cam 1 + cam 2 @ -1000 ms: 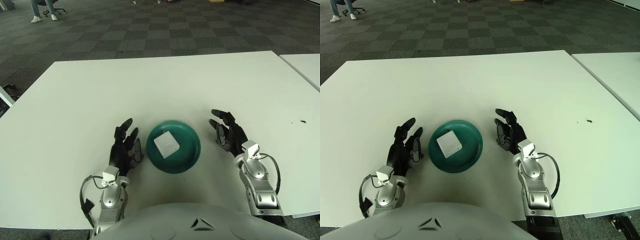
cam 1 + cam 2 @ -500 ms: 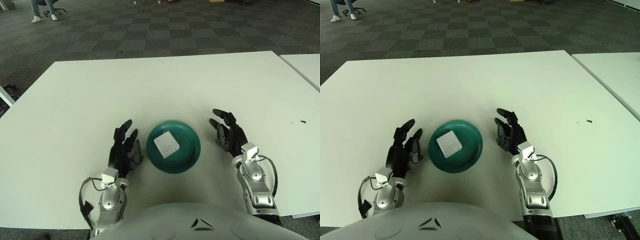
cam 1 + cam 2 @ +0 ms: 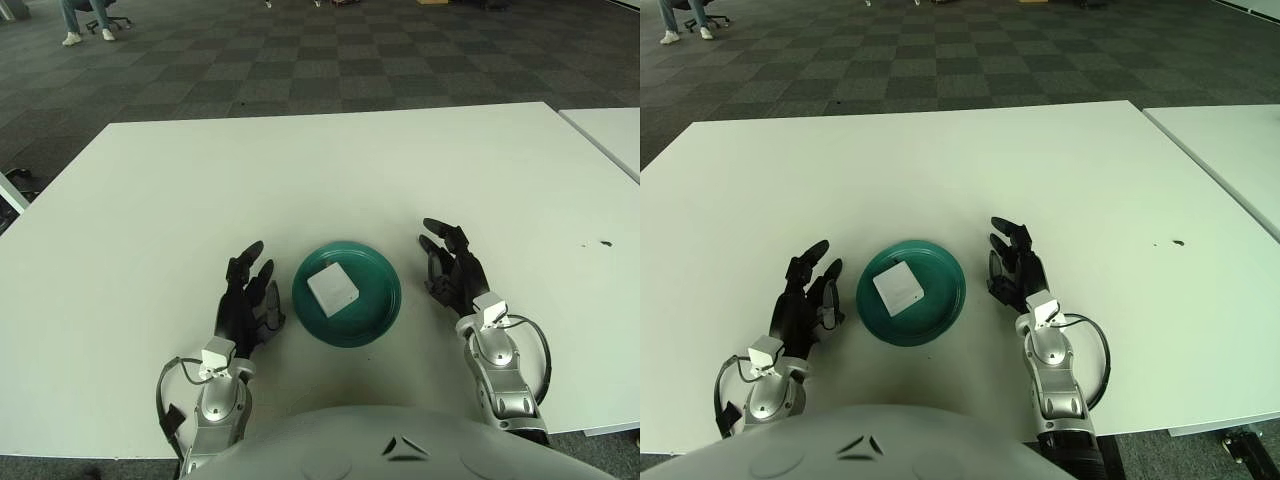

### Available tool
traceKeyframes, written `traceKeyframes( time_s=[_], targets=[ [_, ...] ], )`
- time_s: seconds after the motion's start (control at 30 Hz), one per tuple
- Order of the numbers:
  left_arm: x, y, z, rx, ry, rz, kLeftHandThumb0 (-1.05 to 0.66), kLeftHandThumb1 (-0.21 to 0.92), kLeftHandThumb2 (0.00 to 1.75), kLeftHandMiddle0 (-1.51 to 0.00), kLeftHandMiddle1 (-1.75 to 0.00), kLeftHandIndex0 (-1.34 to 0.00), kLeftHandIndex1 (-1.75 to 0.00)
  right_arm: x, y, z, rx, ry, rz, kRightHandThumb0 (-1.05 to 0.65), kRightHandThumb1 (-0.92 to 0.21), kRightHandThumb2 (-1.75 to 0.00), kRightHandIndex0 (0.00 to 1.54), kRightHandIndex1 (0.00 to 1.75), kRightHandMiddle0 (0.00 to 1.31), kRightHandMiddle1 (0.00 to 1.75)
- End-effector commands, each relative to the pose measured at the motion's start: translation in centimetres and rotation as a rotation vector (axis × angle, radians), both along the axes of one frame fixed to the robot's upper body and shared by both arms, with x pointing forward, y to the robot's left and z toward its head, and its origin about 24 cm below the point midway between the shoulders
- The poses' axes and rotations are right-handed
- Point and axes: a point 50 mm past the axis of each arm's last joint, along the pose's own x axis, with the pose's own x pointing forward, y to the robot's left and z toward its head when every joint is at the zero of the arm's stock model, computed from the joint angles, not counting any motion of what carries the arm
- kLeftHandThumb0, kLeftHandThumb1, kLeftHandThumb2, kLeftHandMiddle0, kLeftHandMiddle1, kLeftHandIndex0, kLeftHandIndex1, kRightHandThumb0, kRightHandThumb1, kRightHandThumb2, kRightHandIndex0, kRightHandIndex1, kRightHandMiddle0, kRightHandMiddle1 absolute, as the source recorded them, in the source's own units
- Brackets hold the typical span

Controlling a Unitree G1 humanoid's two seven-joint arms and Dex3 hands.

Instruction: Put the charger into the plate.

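Note:
A white square charger point(image 3: 332, 287) lies flat inside the round teal plate point(image 3: 378, 310) near the table's front edge. My left hand point(image 3: 248, 287) shows just left of the plate, fingers spread and holding nothing. Just right of the plate is my right hand point(image 3: 448, 262), its fingers also spread and empty. Neither hand touches the plate or the charger.
The white table point(image 3: 320, 170) stretches far behind the plate. A second white table point(image 3: 610, 130) stands at the right, past a narrow gap. A small dark speck point(image 3: 605, 242) marks the table at the far right. Checkered carpet lies beyond.
The left hand has hardly moved. The right hand has shifted slightly left, closer to the plate. The charger and plate have not moved.

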Motion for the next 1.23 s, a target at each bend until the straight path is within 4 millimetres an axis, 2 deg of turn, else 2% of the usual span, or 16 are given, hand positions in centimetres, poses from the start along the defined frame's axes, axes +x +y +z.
traceKeyframes(
  time_s=[0.0, 0.27, 0.53, 1.2],
  targets=[
    [-0.5, 0.2, -0.5, 0.020, 0.041, -0.005, -0.87, 0.92, 0.98, -0.41, 0.00, 0.00, -0.76, -1.4, 0.4, -3.6, 0.002, 0.159, -0.001, -0.74, -0.92, -0.81, 0.36, 0.00, 0.00, 0.67],
    [-0.6, 0.3, -0.6, 0.025, 0.044, 0.015, -0.88, 0.92, 0.98, -0.39, 0.00, 0.00, -0.72, -1.5, 0.4, -3.7, 0.038, 0.097, -0.044, -0.71, -0.92, -0.80, 0.31, 0.00, 0.00, 0.59],
    [-0.7, 0.2, -0.6, 0.021, 0.041, 0.017, -0.88, 0.92, 0.97, -0.40, -0.01, 0.00, -0.70, -2.3, 0.7, -1.8, 0.052, 0.038, -0.070, -0.71, -0.92, -0.78, 0.31, 0.00, 0.00, 0.57],
    [-1.0, -0.5, -0.1, 0.036, 0.017, 0.032, -0.86, 0.92, 0.99, -0.41, 0.00, 0.00, -0.63, -3.1, 1.5, -0.5, 0.058, 0.080, -0.112, -0.75, -0.92, -0.77, 0.34, 0.01, 0.00, 0.63]
  ],
)
